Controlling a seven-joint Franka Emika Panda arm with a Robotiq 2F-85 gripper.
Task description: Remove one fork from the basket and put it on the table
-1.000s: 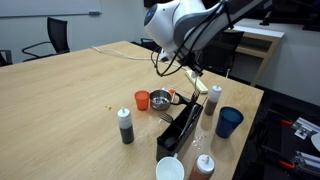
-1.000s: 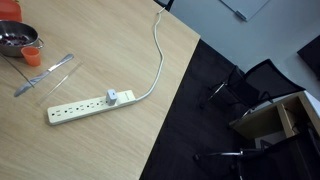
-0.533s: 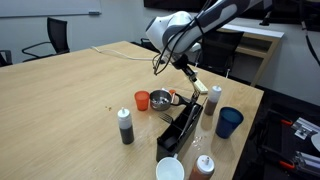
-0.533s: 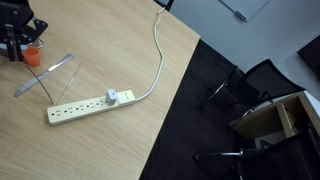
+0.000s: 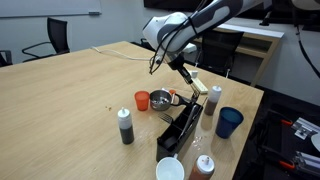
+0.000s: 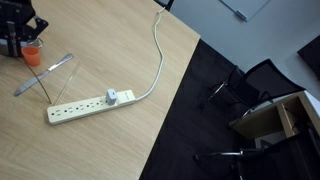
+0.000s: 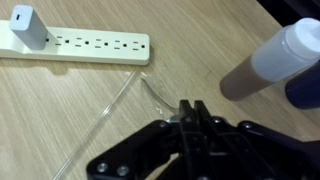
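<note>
Because a fork had to be lifted out, the pincer (image 5: 192, 76) was held high, with the basket (image 5: 182, 126) below it on the table (image 5: 60, 90); its jaws were pinched shut, but on what could not be told.

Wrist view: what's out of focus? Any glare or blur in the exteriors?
Wrist view: the bottle sits close to the lens and is out of focus, the gripper is a dark silhouette with little detail, the power strip is fairly sharp. In an exterior view the arm looks bright, its edges soft.
</note>
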